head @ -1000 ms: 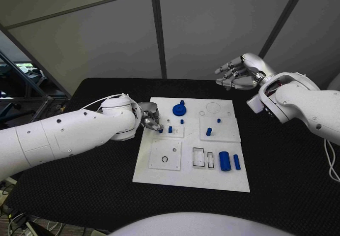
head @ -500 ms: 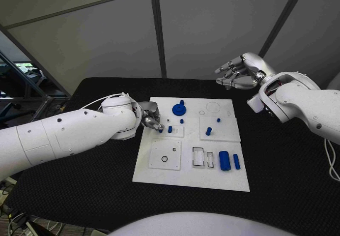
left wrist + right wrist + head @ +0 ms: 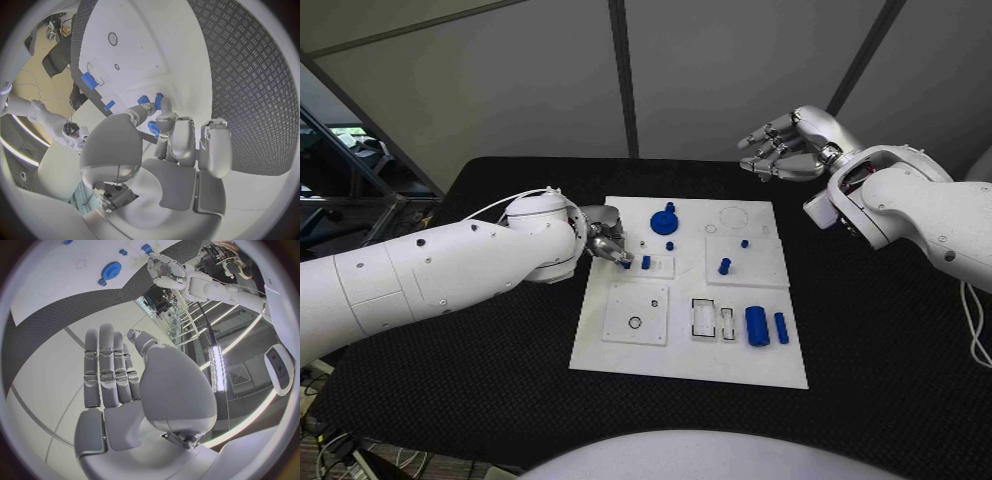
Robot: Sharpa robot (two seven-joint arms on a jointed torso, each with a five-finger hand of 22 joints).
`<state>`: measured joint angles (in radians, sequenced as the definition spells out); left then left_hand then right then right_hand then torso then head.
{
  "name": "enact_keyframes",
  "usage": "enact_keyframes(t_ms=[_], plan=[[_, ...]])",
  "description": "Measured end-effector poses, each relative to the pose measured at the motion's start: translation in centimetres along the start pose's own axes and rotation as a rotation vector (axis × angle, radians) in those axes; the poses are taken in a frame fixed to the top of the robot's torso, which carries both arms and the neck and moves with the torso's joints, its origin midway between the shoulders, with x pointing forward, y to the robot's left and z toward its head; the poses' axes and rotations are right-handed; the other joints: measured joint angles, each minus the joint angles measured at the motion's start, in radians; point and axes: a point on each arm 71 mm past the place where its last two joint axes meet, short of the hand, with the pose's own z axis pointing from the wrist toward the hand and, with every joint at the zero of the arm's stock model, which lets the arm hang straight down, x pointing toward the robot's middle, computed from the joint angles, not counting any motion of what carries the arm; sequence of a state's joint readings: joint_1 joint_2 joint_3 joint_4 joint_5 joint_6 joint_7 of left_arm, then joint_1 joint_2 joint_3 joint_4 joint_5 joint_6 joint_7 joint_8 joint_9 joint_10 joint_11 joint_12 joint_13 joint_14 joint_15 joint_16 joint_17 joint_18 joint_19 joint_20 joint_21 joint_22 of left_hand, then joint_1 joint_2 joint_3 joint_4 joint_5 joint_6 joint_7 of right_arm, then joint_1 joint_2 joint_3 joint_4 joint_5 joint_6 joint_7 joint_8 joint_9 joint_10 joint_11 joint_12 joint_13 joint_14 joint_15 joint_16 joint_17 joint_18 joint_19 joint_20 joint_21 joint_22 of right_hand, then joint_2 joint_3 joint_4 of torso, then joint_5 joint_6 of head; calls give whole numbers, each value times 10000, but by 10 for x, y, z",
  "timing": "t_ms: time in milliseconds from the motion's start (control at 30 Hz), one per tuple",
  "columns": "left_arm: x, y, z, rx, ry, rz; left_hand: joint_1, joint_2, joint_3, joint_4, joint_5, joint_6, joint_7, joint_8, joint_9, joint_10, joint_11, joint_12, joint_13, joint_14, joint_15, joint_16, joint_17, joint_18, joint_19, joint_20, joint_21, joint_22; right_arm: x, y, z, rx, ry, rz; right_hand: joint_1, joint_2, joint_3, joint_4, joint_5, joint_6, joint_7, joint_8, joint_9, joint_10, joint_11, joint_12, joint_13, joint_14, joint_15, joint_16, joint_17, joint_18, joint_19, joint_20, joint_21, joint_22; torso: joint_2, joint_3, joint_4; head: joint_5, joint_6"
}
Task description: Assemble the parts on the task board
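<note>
At task board [image 3: 625, 345] edge, left robot hand [image 3: 607, 244] on blue peg [image 3: 627, 263].

No readable text, labels or numbers — perhaps too small.

The setting is a robotics laboratory or test cell: a black table with a textured mat surface [image 3: 473, 380] stands before plain pale grey wall panels divided by dark vertical struts [image 3: 623, 75], and a flat white rectangular task board [image 3: 668, 350] lies at the table's centre as a fixed test fixture. At the left edge of the head view, a dark metal frame structure [image 3: 365, 170] adjoins the table. The right wrist view shows long strip ceiling lights [image 3: 215, 362] and what appears to be equipment racking [image 3: 164, 300] beyond the table, though distortion prevents firm identification.
</note>
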<state>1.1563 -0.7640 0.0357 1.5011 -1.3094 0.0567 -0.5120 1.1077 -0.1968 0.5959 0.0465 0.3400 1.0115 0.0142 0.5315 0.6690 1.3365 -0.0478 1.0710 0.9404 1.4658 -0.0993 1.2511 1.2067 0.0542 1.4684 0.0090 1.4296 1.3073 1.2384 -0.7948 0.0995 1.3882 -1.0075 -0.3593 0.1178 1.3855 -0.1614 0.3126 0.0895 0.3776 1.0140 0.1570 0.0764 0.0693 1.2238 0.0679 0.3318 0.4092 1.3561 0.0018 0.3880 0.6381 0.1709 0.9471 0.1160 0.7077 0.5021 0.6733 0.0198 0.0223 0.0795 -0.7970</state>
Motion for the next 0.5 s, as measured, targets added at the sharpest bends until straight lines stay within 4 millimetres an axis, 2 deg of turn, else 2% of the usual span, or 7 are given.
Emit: enact_keyframes(t_ms=[133, 300, 400, 500], plan=[[0, 0, 0, -4, 15, -24, -101, 94, -73, -70, 1, 93, -17, -2, -55, 26, -13, 0, 40, 1, 0, 0, 0, 1, 0, 0, 60, 0, 0, 0, 0, 3, -2, -1, 0, 0, 0, 0, 0, 0, 0, 0, 0, 0, 0, 0, 0, 0, 0, 0, 0, 0, 0, 0, 0, 0, 0, -4, 2, -7, -14], [1, 1, 0, -15, 57, -28, -451, 49, -663, 247, 2, 184, 4, -85, -109, 170, -143, 52, 122, -23, -26, 0, 12, 0, 0, 0, 81, 0, 0, 0, 0, 5, -2, -2, 0, 0, 0, 0, 0, 0, 0, 0, 0, 0, 0, 0, 1, 0, 0, 0, -1, 0, 0, 0, 0, 1, 1, -6, 5, -8, -24], [3, 1, 1, -21, 133, -28, -557, 100, -836, 420, 4, 231, -18, -112, -145, 146, -119, 113, 171, -33, -35, 0, 11, 1, 0, 0, 108, 0, 0, 0, 0, 6, -3, -2, 0, 0, 0, 0, 0, 0, 0, 0, 0, 0, 0, 0, 1, 0, 0, 1, -2, 0, 0, 0, 0, 1, 1, -7, 6, -9, -35], [3, 1, 0, -22, 167, -28, -566, 90, -907, 423, 4, 232, -18, -112, -145, 145, -119, 114, 192, -33, -35, 0, 11, 0, 0, 0, 108, 0, 0, 0, 0, 7, -4, -3, 0, 0, 0, 0, 0, 0, 0, 0, 0, 0, 0, 0, 1, 0, 0, 1, -2, 0, 0, 0, 0, 1, 1, -7, 6, -9, -46]])
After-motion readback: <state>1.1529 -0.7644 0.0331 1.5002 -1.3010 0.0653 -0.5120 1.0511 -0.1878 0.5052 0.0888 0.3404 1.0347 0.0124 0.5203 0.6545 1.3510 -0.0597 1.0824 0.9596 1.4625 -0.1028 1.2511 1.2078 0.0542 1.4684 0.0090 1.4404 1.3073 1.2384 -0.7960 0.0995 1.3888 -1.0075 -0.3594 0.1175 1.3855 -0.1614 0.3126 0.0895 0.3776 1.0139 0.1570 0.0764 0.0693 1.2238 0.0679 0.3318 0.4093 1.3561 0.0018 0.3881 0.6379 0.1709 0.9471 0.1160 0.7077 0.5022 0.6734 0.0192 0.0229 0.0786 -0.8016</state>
